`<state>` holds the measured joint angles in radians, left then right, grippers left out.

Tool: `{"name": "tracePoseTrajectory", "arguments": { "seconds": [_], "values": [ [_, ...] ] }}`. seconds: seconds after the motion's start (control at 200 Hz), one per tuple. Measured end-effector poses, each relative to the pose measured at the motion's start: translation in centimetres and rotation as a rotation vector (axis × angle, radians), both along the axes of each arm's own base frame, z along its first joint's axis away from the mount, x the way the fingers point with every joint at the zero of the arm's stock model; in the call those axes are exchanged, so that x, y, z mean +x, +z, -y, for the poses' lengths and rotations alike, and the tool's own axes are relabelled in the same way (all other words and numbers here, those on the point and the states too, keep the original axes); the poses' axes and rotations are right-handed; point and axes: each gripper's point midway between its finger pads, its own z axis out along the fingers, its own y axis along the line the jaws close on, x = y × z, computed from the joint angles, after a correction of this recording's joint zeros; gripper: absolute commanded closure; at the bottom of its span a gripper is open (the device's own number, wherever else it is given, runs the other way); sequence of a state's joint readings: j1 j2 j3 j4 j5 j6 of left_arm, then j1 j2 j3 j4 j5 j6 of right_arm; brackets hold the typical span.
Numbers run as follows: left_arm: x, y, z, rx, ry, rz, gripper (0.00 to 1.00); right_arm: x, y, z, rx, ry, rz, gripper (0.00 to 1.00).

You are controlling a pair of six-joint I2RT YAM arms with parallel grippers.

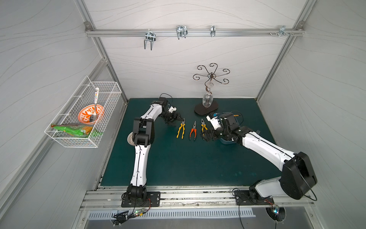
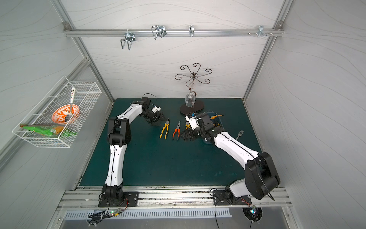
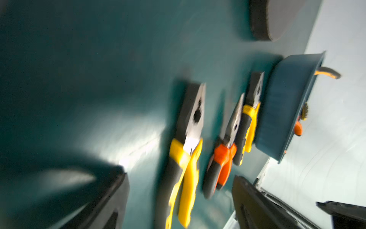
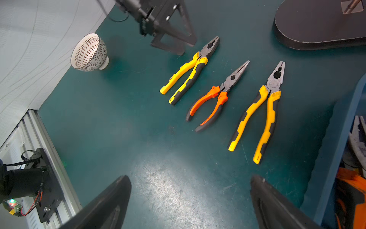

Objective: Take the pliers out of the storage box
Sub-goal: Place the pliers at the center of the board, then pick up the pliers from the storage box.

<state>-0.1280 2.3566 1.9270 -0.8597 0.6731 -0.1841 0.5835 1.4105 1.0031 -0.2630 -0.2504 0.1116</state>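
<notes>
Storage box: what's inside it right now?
More pliers lie in the storage box; a yellow-black handle and an orange handle poke past its rim. In both top views the right arm covers most of it, so no count is possible.

A white wire basket on the side wall holds an orange bowl, a spoon resting in it, and a green packet. On the bench a curly metal stand carries a hanging wine glass; a small patterned bowl and a fork sit well apart.
</notes>
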Motion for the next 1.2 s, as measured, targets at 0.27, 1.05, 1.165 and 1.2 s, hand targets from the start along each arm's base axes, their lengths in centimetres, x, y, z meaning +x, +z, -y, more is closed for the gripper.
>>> {"name": "tracePoseTrajectory", "arguments": {
  "seconds": [0.27, 1.05, 1.165, 1.2],
  "values": [
    [-4.8, 0.9, -1.2, 0.106, 0.109, 0.086, 0.0, 1.3, 1.0, 1.7, -0.043, -0.093, 0.071, 0.01],
    [-21.3, 14.0, 12.0, 0.025, -0.329, 0.924, 0.0, 9.6, -4.9, 19.5, -0.45, -0.52, -0.234, 0.38],
    [-22.1, 14.4, 11.9, 0.014, -0.34, 1.016, 0.0, 8.7, -6.1, 19.3, -0.479, -0.479, -0.303, 0.47],
    [-22.2, 14.3, 11.8, 0.014, -0.343, 1.035, 0.0, 8.7, -6.3, 19.2, -0.486, -0.472, -0.314, 0.48]
  ]
}}
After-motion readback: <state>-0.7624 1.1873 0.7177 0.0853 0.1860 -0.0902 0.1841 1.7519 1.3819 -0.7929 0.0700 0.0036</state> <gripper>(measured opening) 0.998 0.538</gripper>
